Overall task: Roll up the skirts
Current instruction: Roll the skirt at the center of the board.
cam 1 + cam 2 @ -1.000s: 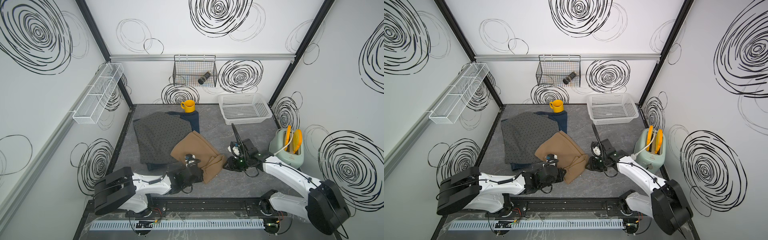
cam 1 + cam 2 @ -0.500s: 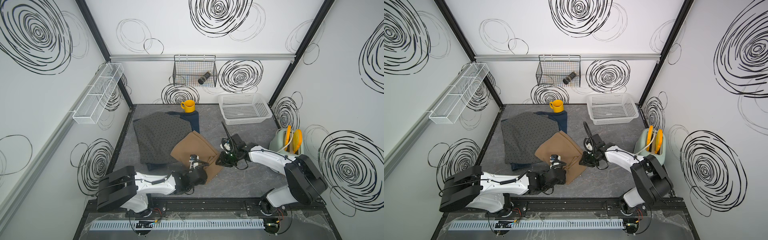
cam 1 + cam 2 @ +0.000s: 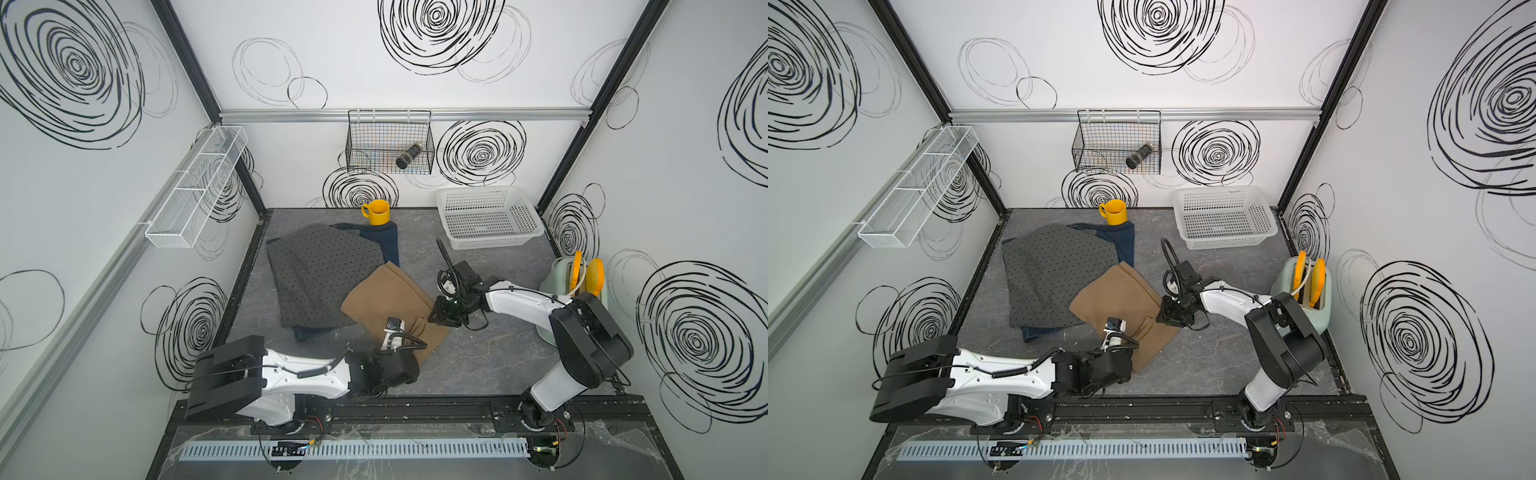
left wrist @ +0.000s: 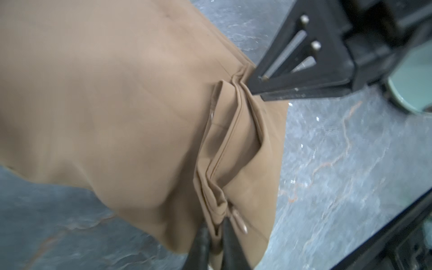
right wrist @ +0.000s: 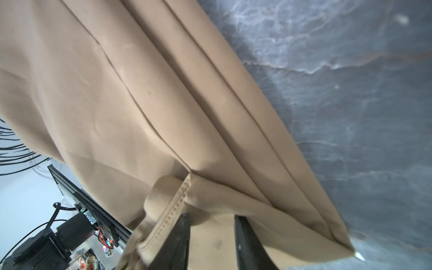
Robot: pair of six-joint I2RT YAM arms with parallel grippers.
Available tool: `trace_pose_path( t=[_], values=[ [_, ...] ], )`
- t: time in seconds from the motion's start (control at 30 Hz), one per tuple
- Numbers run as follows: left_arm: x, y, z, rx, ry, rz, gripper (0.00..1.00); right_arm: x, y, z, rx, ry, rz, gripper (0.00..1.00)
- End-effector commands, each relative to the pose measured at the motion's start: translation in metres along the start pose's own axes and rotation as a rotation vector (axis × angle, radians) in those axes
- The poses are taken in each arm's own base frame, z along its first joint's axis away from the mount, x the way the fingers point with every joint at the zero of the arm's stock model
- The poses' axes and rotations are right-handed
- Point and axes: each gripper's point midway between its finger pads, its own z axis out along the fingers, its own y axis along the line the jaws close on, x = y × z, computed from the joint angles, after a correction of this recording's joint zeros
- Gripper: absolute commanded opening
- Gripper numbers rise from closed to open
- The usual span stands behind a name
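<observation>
top views: tan skirt (image 3: 386, 297) lies near the front of the table (image 3: 498, 357). its far corner overlaps the grey dotted skirt (image 3: 324, 274), which lies on the denim skirt (image 3: 384, 245). none is rolled yet. left gripper (image 3: 409, 332) is at the tan skirt's near edge and right gripper (image 3: 441, 318) at its right edge, with a short raised fold between them. jaw gaps are too small to read from up here.

left wrist: left gripper (image 4: 216, 243) has a narrow gap with a bunched, stitched fold of tan cloth in it. can't tell if that's clamped or just lying there. a small metal tab (image 4: 239, 222) sits right beside the fingers (image 4: 203, 243). the right gripper's tip (image 4: 256, 86) is at the other end of the same fold, and the cloth puckers toward it.

right wrist: right gripper (image 5: 210, 240) has its jaws part open over the cloth, with the stitched edge to the left of the fingers. nothing is clamped between them.

handling, my read: light, limp woven cloth with no stiffness of its own, and it creases easily. a single layer will slide out or drag unevenly. hold at the stitched edge where the layers stack, one gripper at each end, so the roll starts square. keep the pads off the metal tab. expect the dotted skirt underneath to drag where the two overlap.
</observation>
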Motion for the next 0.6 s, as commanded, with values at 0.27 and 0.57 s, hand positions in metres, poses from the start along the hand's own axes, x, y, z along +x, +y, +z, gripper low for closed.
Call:
trace_pose_path(
  t=[0.27,0.57],
  values=[
    [-0.015,0.022,-0.004,-0.074,0.038,0.014,0.31,0.005,-0.011,0.006,0.087,0.011,0.036,0.34],
    [-0.054,-0.053,-0.053,0.080,-0.025,0.484,0.41,0.003,-0.020,0.007,0.123,-0.004,0.117,0.32]
  ],
)
